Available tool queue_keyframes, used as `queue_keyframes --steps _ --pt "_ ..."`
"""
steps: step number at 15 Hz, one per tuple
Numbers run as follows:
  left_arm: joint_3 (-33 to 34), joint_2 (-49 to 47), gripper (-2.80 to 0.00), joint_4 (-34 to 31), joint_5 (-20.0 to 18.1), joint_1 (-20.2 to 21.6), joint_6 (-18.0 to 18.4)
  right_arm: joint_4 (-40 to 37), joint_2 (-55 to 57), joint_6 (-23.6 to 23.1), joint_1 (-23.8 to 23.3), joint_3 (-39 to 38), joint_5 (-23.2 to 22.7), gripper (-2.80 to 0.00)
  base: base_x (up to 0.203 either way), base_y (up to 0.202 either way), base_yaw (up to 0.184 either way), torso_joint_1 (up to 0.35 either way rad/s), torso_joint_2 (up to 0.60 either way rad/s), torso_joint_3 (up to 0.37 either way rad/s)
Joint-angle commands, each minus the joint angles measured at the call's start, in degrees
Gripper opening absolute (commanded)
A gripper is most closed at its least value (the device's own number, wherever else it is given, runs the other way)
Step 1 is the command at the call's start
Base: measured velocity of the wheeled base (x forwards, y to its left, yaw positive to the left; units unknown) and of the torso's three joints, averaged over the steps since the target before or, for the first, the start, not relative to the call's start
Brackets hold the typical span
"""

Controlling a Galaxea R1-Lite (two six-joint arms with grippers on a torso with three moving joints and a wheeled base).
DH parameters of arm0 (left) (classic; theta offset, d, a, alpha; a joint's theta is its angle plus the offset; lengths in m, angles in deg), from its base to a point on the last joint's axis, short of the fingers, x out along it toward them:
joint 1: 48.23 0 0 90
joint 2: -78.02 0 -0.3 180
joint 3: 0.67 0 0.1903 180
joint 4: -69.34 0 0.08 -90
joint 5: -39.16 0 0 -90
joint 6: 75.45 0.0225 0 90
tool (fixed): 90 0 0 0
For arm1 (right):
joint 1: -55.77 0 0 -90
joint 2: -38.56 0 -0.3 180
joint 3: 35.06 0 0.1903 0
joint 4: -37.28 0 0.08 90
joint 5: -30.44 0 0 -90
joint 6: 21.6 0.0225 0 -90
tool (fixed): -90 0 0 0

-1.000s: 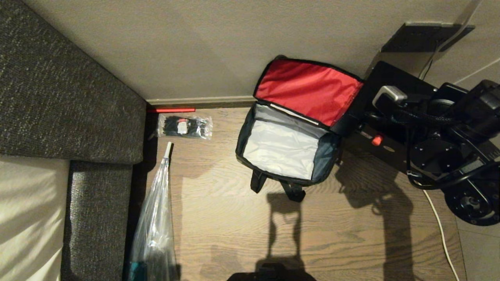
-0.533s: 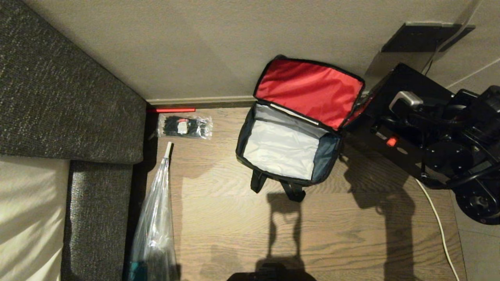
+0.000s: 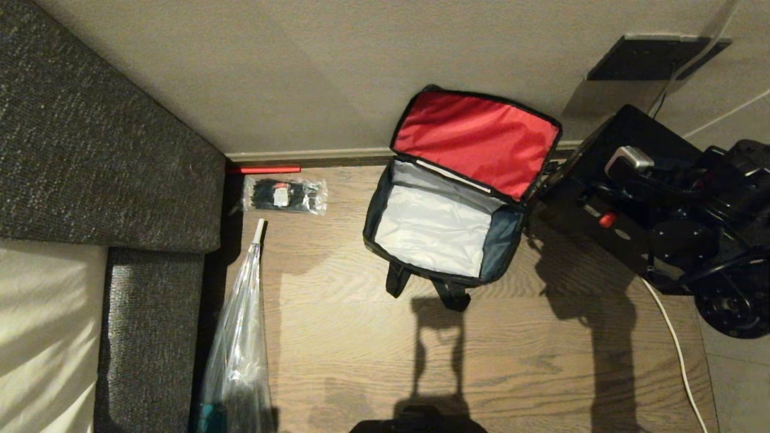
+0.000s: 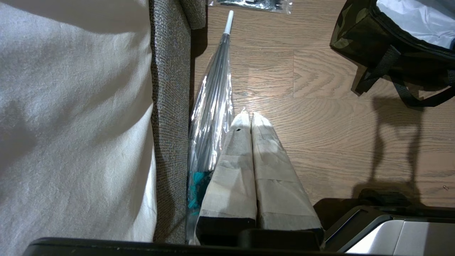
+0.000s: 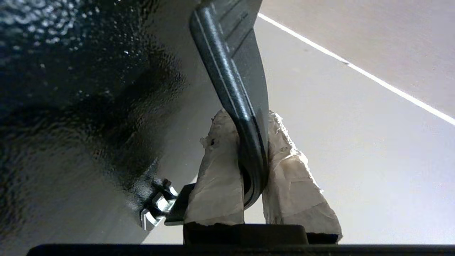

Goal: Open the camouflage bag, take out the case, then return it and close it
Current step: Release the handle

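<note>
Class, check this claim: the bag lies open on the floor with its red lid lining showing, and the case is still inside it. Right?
Not quite. The bag is open, lining showing, but empty; the case is outside, beside it, its handle held in the right gripper. Head and right wrist views show this.

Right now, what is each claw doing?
Left gripper: shut, empty, parked beside the sofa.
Right gripper: shut on the case handle.

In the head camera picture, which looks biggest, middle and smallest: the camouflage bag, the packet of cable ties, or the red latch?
1. camouflage bag
2. packet of cable ties
3. red latch
</note>
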Motion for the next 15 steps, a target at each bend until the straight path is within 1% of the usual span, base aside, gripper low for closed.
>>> queue_keyframes --steps 1,4,6,10,15 --pt "-0.01 0.18 -2.80 -0.02 0.05 0.01 -0.04 0.45 4.29 0.98 -1.42 0.80 0.43 -2.80 0.000 0.000 0.000 0.000 0.00 0.000" --pt "0.00 0.18 -2.80 -0.02 0.05 0.01 -0.04 0.13 8.94 2.73 -3.53 3.61 0.41 -2.80 0.000 0.000 0.000 0.000 0.00 0.000" --pt "-0.01 0.18 -2.80 -0.02 0.05 0.01 -0.04 0.05 11.80 2.92 -5.30 7.03 0.26 -2.80 0.000 0.000 0.000 0.000 0.00 0.000" --pt "-0.01 0.18 -2.80 -0.02 0.05 0.01 -0.04 0.38 17.39 3.52 -7.21 9.68 -0.01 -2.80 0.000 0.000 0.000 0.000 0.00 0.000" --pt "-0.01 0.18 -2.80 -0.02 0.05 0.01 -0.04 -0.27 25.32 8.20 -7.97 12.80 0.02 -2.80 0.000 0.000 0.000 0.000 0.00 0.000"
